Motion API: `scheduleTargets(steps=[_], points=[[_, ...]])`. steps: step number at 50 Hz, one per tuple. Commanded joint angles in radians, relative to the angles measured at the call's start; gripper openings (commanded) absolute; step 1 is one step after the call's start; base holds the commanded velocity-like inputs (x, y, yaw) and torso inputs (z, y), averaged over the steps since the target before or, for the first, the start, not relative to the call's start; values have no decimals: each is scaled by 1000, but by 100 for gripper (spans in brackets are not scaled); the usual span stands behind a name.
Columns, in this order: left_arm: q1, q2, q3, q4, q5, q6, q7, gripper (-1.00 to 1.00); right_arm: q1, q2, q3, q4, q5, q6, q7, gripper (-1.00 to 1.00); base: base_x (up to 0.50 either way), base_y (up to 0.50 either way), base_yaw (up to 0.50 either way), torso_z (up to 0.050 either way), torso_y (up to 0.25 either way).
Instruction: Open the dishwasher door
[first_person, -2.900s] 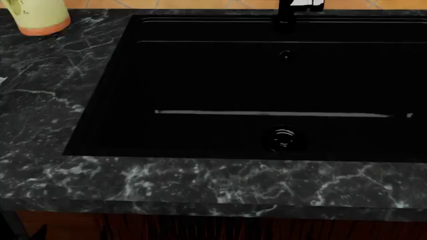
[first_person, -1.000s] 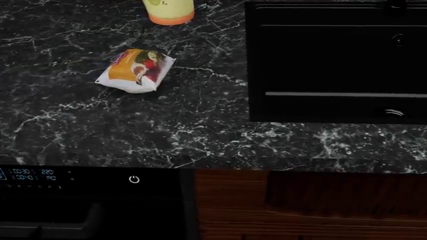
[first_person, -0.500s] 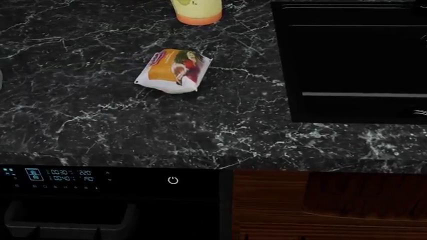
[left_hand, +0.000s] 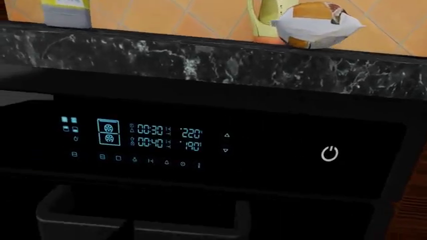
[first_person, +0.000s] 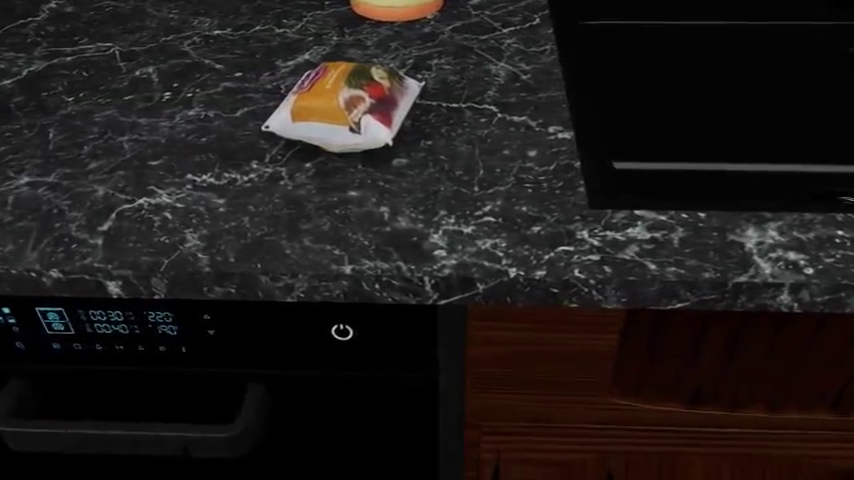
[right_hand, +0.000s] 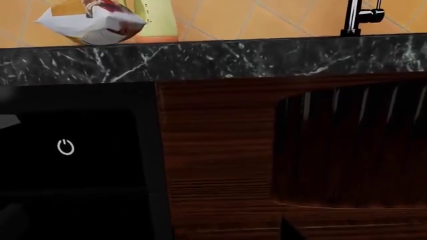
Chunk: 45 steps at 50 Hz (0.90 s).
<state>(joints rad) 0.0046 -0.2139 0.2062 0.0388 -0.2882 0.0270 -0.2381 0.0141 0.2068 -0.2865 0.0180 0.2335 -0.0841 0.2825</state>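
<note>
Dishwasher door (first_person: 220, 400) sits closed under the counter's edge, its bar handle (left_hand: 140, 220) below the lit control strip (left_hand: 200, 145). Neither gripper shows, so you cannot tell their state. Reach blind and you risk hitting the wood cabinet panel (right_hand: 220, 160) beside it.

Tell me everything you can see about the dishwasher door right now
The dishwasher door is a glossy black flat panel set under the marble countertop, flush beside the reddish-brown wood cabinet. Its top strip carries cyan digits, small icons and a white power symbol. Below runs a dark grey bar handle standing out from the panel. It looks shut, and no gripper touches it in any view.
</note>
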Motion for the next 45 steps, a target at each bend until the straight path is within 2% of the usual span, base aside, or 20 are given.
scheduleTargets(steps=[1,45], points=[[11,-2,-5,9,-22,5,-3,100,-8,3,-8,-11,1,2,9,100,0,0,0,-50,0],[12,-18,12,-6,-30,26,-14,100,-6,12,-28,-8,12,-4,25,100,0,0,0,-50,0]])
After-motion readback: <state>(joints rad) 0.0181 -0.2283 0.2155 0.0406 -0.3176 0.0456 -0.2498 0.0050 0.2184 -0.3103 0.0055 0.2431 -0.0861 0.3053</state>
